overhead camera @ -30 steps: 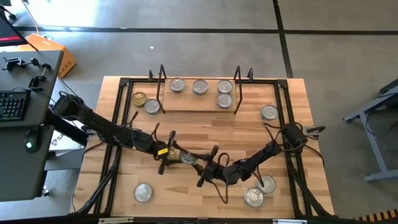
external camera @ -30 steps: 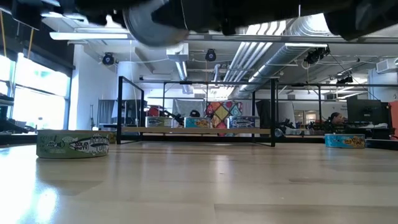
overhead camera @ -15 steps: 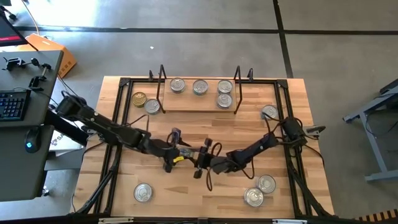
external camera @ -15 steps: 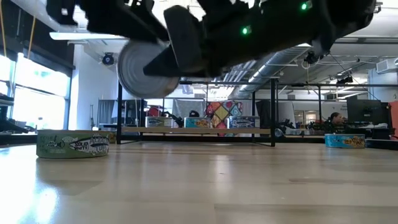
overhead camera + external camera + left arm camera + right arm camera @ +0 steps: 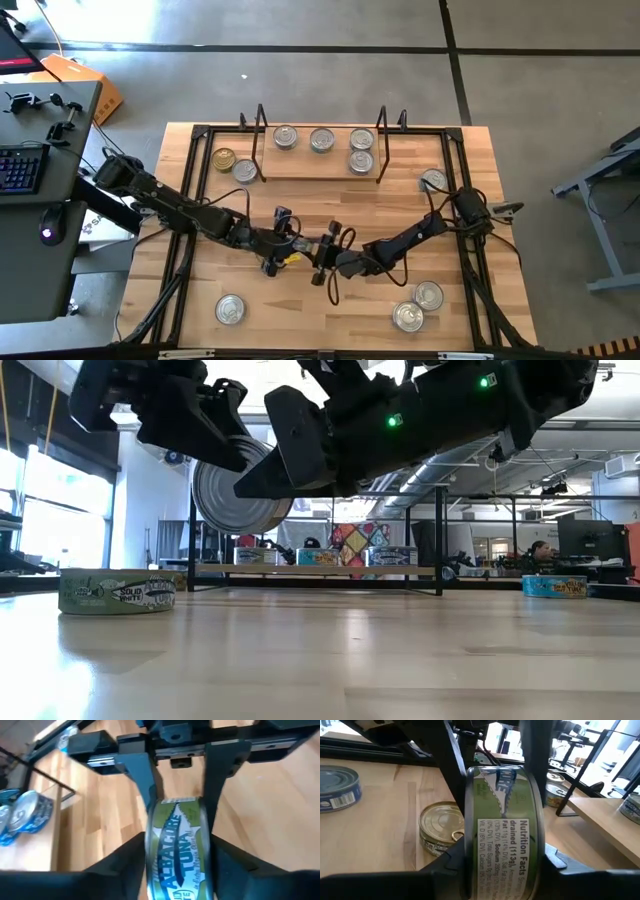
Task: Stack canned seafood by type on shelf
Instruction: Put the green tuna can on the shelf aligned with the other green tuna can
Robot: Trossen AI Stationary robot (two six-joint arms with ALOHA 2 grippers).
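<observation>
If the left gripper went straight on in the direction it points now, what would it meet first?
Most likely the right gripper: the left gripper faces it above mid-table, both closed on one green-labelled tuna can held on edge between them. Depth past it is unclear.

Left arm: reaches from the left edge of the table (image 5: 180, 300) toward its middle, stretched low and nearly straight.
Left gripper (image 5: 297, 243): above the middle of the table, not touching it, fingers (image 5: 120, 865) on both flat faces of one tin (image 5: 176, 852) standing on its edge.
Right arm: comes from the right side of the table, bent at the elbow, forearm pointing to the table's middle.
Right gripper (image 5: 322, 252): just beside the left gripper, facing it, fingers (image 5: 555, 870) closed on the same tin.
Both grippers: meet tip to tip over the table's middle, raised clear above the wood in the low view.
</observation>
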